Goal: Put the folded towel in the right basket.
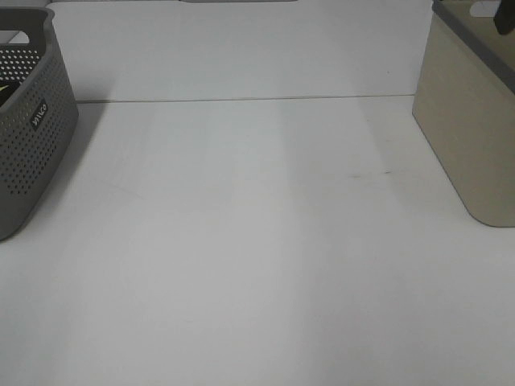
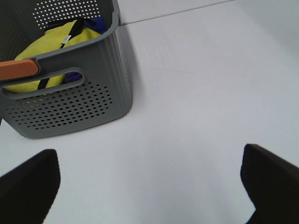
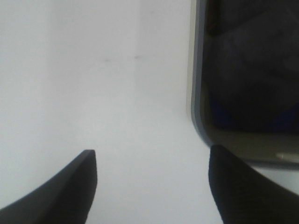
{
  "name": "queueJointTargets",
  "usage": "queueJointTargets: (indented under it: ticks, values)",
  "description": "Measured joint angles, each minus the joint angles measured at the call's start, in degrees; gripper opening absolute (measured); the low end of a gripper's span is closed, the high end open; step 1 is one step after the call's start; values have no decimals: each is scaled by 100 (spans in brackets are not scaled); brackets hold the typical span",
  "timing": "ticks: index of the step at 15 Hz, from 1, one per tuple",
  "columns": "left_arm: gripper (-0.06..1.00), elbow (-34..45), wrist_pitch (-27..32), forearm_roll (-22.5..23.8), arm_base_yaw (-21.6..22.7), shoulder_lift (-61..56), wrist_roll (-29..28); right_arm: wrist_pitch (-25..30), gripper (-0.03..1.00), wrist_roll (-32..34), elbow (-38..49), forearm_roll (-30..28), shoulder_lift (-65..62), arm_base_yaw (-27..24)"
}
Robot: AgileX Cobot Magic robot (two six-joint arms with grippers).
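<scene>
The right basket [image 1: 471,121] is beige with a grey rim and stands at the table's right edge. It also shows in the right wrist view [image 3: 198,93], where its inside is dark and I cannot make out a towel. My right gripper [image 3: 152,150] is open and empty, above the table just beside that basket's rim. A dark part of the right arm [image 1: 505,16] shows over the basket. My left gripper [image 2: 149,151] is open and empty over the table, near the grey basket. No folded towel lies on the table.
A grey perforated basket [image 1: 32,137] stands at the left edge. In the left wrist view this basket [image 2: 70,102] holds yellow cloth [image 2: 51,46] and blue cloth [image 2: 96,22]. An orange bar [image 2: 18,69] shows by its rim. The white table [image 1: 257,241] spans between the baskets.
</scene>
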Motion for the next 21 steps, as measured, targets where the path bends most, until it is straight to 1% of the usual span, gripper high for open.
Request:
queueJointTargets:
  ticks: [3, 4, 5, 9, 10, 13, 14, 16, 18, 19, 21]
  values:
    - [99, 0, 0, 0, 0, 0, 0, -6, 63, 0, 1610, 0, -1112, 0]
    - [99, 0, 0, 0, 0, 0, 0, -6, 63, 0, 2429, 0, -1662, 0]
    - [99, 0, 0, 0, 0, 0, 0, -11, 63, 0, 3002, 0, -2068, 0]
    - [99, 0, 0, 0, 0, 0, 0, -23, 63, 0, 4704, 0, -3707, 0]
    - [99, 0, 0, 0, 0, 0, 0, -138, 63, -11, 5036, 0, -4188, 0]
    - [99, 0, 0, 0, 0, 0, 0, -487, 63, -63, 5581, 6, -5363, 0]
    - [99, 0, 0, 0, 0, 0, 0, -688, 63, -120, 5638, 34, -5844, 0]
    - [99, 0, 0, 0, 0, 0, 0, -922, 63, -332, 5707, 86, -6629, 0]
    - [99, 0, 0, 0, 0, 0, 0, -917, 63, -384, 5793, 86, -7403, 0]
    - [99, 0, 0, 0, 0, 0, 0, -917, 63, -407, 5798, 86, -8033, 0]
    - [99, 0, 0, 0, 0, 0, 0, -911, 63, -407, 5798, 86, -8400, 0]
